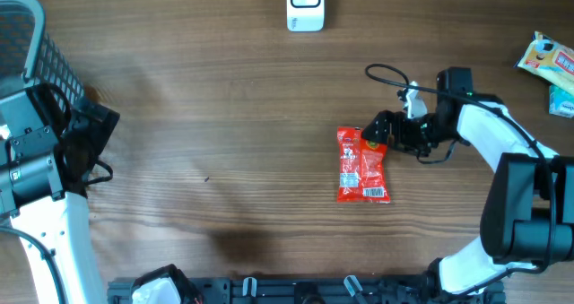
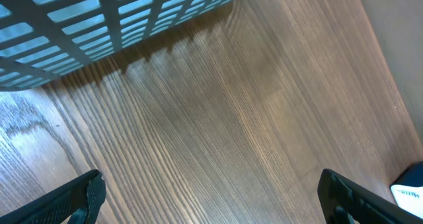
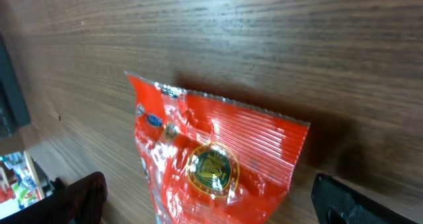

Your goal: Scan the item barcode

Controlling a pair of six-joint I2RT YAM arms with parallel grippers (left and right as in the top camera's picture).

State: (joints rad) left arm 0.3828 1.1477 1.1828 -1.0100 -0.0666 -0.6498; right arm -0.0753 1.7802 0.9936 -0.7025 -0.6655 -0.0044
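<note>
Overhead: red packet [image 1: 362, 165] lying flat, well apart from white scanner [image 1: 305, 6]. Right gripper [image 1: 374, 134] spread, empty, at packet's scanner-side end. Left gripper [image 2: 211, 199] spread too, idle. Risk: slick foil slipping or crumpling when pinched, spoiling the read at scanner.

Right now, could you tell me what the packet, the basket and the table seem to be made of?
Packet: thin glossy plastic film, possibly foil-lined; it crinkles, glints, and has a ribbed sealed edge.
Basket: moulded plastic, matte pale grey-blue; an even grid of bars.
Table: brown wood or wood-look laminate, satin; grain lines show, but I cannot tell which.
</note>
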